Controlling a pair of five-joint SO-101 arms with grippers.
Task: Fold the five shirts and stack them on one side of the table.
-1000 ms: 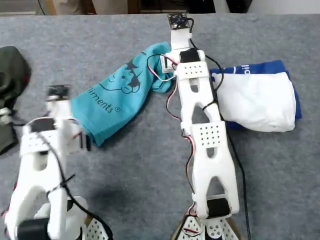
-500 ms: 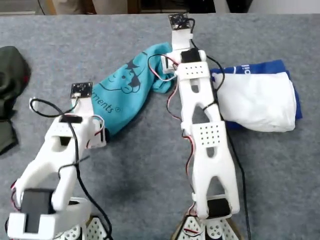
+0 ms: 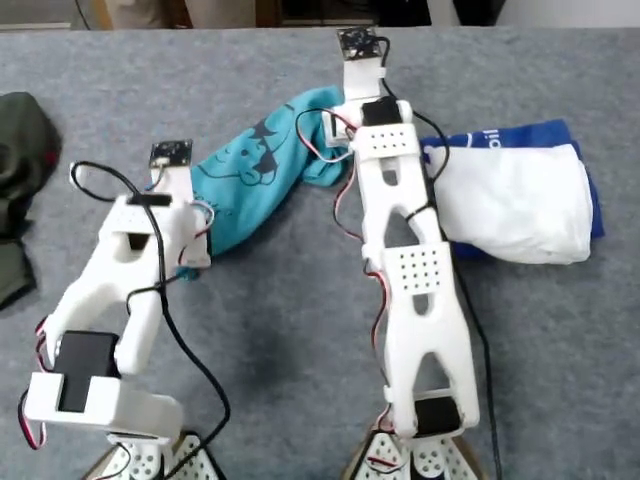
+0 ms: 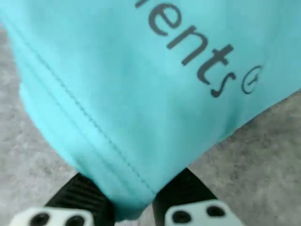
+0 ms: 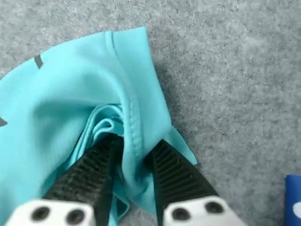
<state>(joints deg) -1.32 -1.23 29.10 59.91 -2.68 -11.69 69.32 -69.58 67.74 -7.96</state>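
- High view: teal shirt [image 3: 250, 185] lies slantwise on the grey worktop [image 3: 300, 330], an arm at each end, likely for folding. A folded white shirt [image 3: 510, 205] is stacked on a blue shirt [image 3: 545, 135] at one side.
- Left wrist view: left gripper [image 4: 134, 200] clenched on the teal shirt's hem.
- Right wrist view: right gripper [image 5: 133, 162] clenched on bunched teal fabric.

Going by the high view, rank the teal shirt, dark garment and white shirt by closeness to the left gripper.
1. Teal shirt, in the left gripper itself.
2. Dark garment, at the far left.
3. White shirt, at the far right.
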